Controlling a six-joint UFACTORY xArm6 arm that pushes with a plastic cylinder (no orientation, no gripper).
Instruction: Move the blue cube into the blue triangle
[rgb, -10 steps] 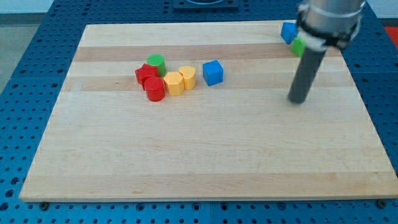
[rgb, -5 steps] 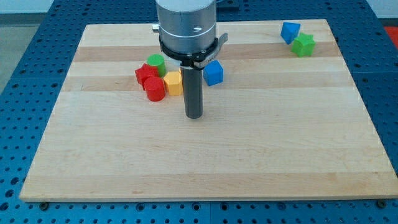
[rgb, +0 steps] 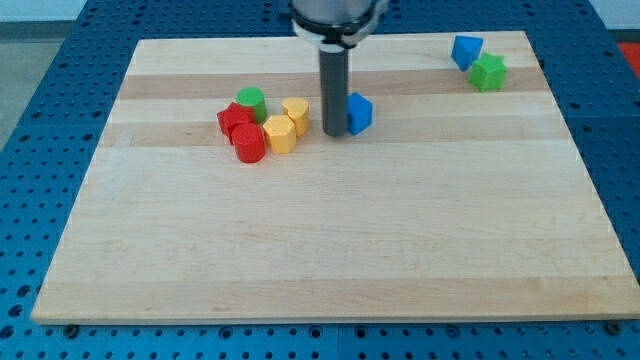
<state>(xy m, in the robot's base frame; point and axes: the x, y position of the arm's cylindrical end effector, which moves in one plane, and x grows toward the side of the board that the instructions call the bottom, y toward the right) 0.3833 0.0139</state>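
Note:
The blue cube (rgb: 359, 113) lies on the wooden board (rgb: 330, 240) a little above centre. My tip (rgb: 334, 133) stands touching the cube's left side, and the rod hides the cube's left part. The blue triangle (rgb: 466, 50) lies far off at the view's top right corner of the board, with a green star block (rgb: 488, 72) just below and right of it.
Left of my tip sits a cluster: a yellow block (rgb: 296, 112), a second yellow block (rgb: 280, 133), a green cylinder (rgb: 251, 101), a red star-like block (rgb: 236, 120) and a red cylinder (rgb: 249, 144).
My tip moved up and slightly right from below the yellow blocks to the cube's left side. The blue cube has shifted a little to the right.

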